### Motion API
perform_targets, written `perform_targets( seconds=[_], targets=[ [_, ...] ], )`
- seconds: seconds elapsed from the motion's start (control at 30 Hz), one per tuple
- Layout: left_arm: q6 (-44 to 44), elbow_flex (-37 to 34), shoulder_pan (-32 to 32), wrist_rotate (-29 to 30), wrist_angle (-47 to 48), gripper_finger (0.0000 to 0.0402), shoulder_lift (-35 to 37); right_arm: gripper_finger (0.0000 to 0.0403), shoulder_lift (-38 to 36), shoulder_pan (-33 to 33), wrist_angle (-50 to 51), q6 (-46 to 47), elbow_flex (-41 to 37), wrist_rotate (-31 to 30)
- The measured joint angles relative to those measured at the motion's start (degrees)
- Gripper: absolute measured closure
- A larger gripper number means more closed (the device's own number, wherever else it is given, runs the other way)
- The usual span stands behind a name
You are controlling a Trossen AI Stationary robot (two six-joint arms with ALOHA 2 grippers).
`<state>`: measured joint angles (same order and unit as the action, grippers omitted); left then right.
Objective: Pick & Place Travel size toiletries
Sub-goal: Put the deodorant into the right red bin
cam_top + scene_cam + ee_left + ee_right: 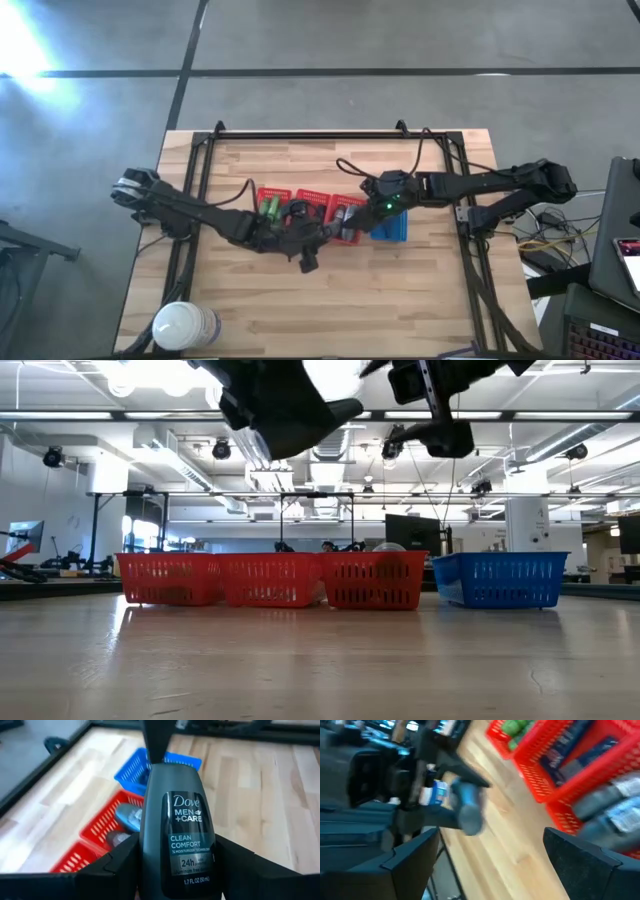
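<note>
My left gripper (177, 862) is shut on a dark grey Dove Men+Care bottle (175, 820). In the high view it hovers over the red baskets (305, 252). My right gripper (490, 865) is open and holds nothing; it hangs over the rightmost red basket (348, 222). More toiletries lie inside the red baskets: green ones (270, 208) in the left basket, grey ones (127, 817) in another. The right wrist view shows the left gripper with its bottle (467, 807). My left gripper pinches the Dove bottle between its two fingers (120, 862), one on each side of the bottle's lower body (150, 870), by the end of the label. The bottle lies along the fingers and sticks out past them. It is lifted clear of the table.
Three red mesh baskets (270, 580) stand in a row, with a blue one (500, 580) to their right. A large white tub stands at the table's near left corner. Bare wood (400, 300) spreads over the near half of the table.
</note>
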<state>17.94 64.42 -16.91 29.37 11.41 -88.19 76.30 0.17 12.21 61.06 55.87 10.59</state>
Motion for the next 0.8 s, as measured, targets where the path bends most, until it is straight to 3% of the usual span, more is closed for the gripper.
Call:
perform_targets(
  seconds=[0.2, 0.57, 0.67, 0.8],
  targets=[
    [-4.5, 0.0, 1.1, 0.2, -5.3, 0.0188, -0.5, 0.0065, 1.4, 0.1, -1.5, 0.5, 0.0, 0.0],
    [-4.8, 0.0, 2.9, -1.4, -7.7, 0.0188, -2.0, 0.0087, 3.7, 0.1, -5.5, 1.1, 0.5, -0.4],
    [-2.4, 0.0, 3.0, -1.3, -6.9, 0.0188, -2.0, 0.0086, 3.2, 0.1, -5.2, 1.1, 0.6, -2.6],
    [8.0, 0.0, 3.0, -1.3, -2.0, 0.0188, -2.0, 0.0073, 1.2, 0.0, -3.8, 0.5, 0.6, -6.3]
  ],
)
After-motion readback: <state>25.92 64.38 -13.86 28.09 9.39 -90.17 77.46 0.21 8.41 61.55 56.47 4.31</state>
